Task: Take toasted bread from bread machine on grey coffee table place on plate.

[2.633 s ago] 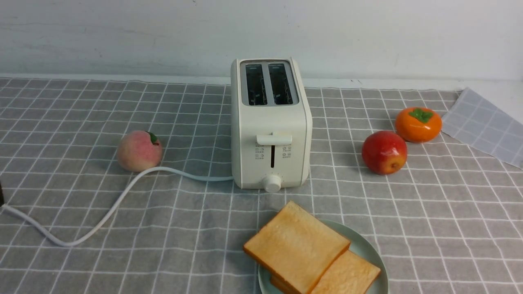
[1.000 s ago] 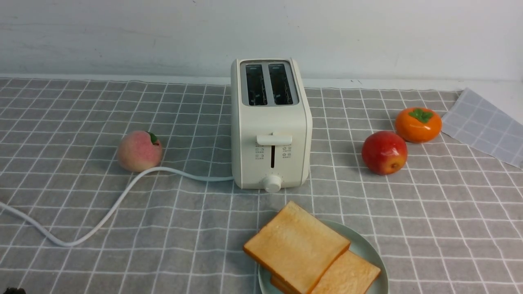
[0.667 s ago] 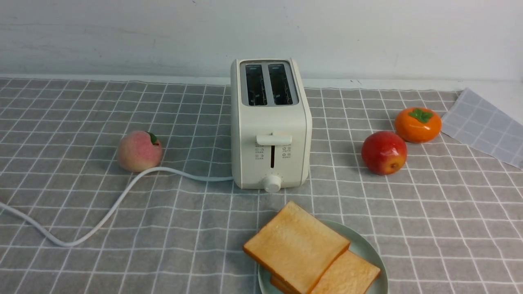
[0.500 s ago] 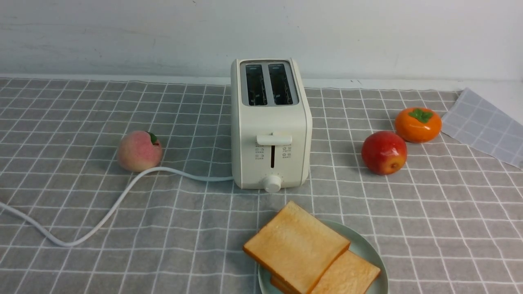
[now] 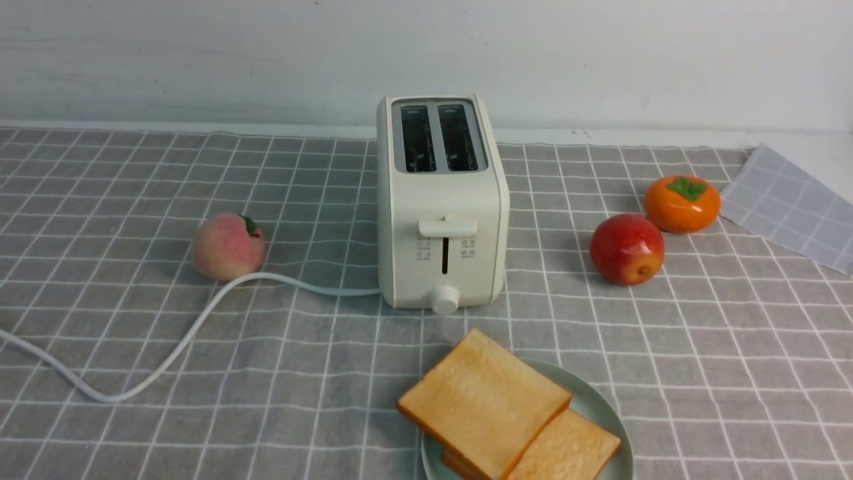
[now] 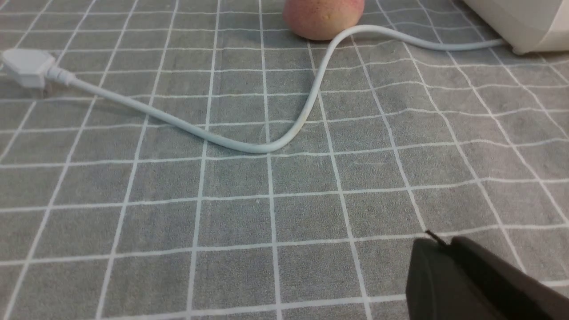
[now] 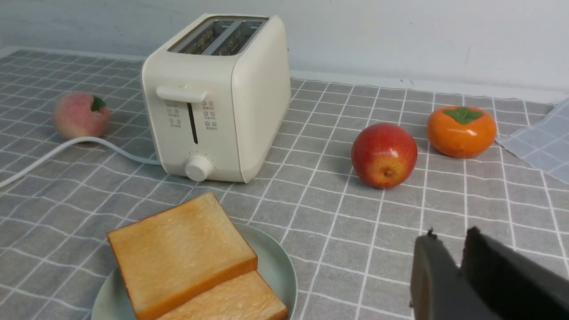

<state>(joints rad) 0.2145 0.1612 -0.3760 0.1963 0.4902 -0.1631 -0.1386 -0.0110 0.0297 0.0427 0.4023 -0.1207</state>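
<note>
Both slices out, toaster [image 5: 443, 207] slots empty. Toasted bread [image 5: 486, 403] is on the plate [image 5: 600, 407], bottom centre of the front frame: one slice lies over part of the other, and its left corner pokes past the rim. Bottom of the plate is cropped, so can't check that edge.

Key relation: right hand [image 7: 452, 233] is the nearer one, I'd judge. Its wrist view has plate and bread; the left's shows neither. Bread looks to be on the robot's-left side of the right hand, apart from the fingers. Slices are roughly square, no strong long axis; upper one sits diagonal, one corner aimed at the toaster.

Right hand: fingertips a bit apart, nothing between. Left hand [image 6: 440, 240]: tips pressed together, no load, over bare cloth. Neither hand shows in the front view.

Call: placing looks done; what's left is parking the arms. If a nudge is wanted, use the right and push the overhang inward, gently, or the top slice may slide.

Room: tabletop [image 5: 673, 373] has bare cloth right of the plate. Apple [image 5: 626, 250] and persimmon [image 5: 683, 203] sit upper right, a snag if the right swings forward. Left side has the cord [image 5: 180, 353] looping past the peach [image 5: 228, 247]; keep the left above it.
</note>
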